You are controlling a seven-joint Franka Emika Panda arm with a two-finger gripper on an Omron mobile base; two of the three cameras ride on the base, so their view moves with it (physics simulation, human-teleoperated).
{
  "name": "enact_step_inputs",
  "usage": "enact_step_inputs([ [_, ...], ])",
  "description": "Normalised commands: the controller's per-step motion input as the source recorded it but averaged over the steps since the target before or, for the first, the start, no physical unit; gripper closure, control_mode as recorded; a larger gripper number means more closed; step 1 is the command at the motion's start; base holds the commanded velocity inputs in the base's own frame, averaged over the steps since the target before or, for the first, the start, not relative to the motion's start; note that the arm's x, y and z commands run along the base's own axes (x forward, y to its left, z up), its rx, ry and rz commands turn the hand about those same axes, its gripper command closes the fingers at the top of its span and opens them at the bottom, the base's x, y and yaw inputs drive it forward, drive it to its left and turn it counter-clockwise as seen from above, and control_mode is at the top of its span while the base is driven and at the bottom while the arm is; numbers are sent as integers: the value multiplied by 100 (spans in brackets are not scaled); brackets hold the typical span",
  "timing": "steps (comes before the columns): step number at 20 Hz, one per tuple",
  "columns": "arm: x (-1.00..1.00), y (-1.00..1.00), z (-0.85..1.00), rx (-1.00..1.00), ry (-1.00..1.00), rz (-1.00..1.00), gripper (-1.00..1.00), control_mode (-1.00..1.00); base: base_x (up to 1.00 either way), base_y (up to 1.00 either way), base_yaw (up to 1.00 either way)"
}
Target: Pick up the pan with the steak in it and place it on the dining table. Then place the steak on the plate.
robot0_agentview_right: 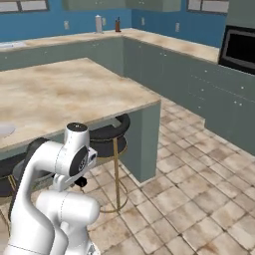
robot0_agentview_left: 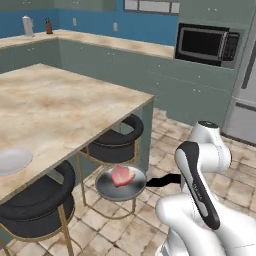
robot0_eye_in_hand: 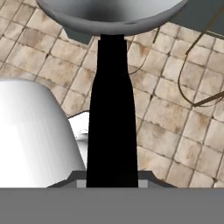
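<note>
Showing a rendered kitchen with a beige tiled floor (robot0_agentview_left: 150, 220), blue walls and grey-green cabinets, the left base view sets the dining table (robot0_agentview_left: 60, 105), a beige marbled top with brown veins, at the left, with two black stools on brass legs tucked under its near edge. The plate (robot0_agentview_left: 12, 161), flat and white, lies on the table near its front left edge. A microwave (robot0_agentview_left: 207, 44) stands built into the cabinets at the upper right. The pan (robot0_agentview_left: 121, 183), round and grey, hangs in the air above the floor, just in front of the farther stool and lower than the table top, well apart from the plate. The steak (robot0_agentview_left: 122, 176), pinkish-red with a pale edge, lies inside the pan near its centre. The pan's black handle (robot0_agentview_left: 162, 180) runs from the pan toward the white arm; the hand view looks straight along this handle (robot0_eye_in_hand: 111, 113) to the pan's grey inside (robot0_eye_in_hand: 109, 15), with the tool (robot0_eye_in_hand: 111, 181) closed on the handle's near end. The right base view gives the table edge and a stool from the other side, where the arm's upper joints cover the pan; the steak is seen from the left base view.
</note>
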Motion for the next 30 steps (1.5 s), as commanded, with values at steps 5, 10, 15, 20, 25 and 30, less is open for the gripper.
enact_step_inputs([
  [5,0,0,0,0,0,0,100,100,0,-2,47],
  [10,0,0,0,0,0,0,100,100,0,-4,45],
  [15,0,0,0,0,0,0,100,100,0,-10,40],
  [20,0,0,0,0,0,0,100,100,-4,-5,15],
  [25,0,0,0,0,0,0,100,100,16,-50,4],
  [30,0,0,0,0,0,0,100,100,17,-63,8],
])
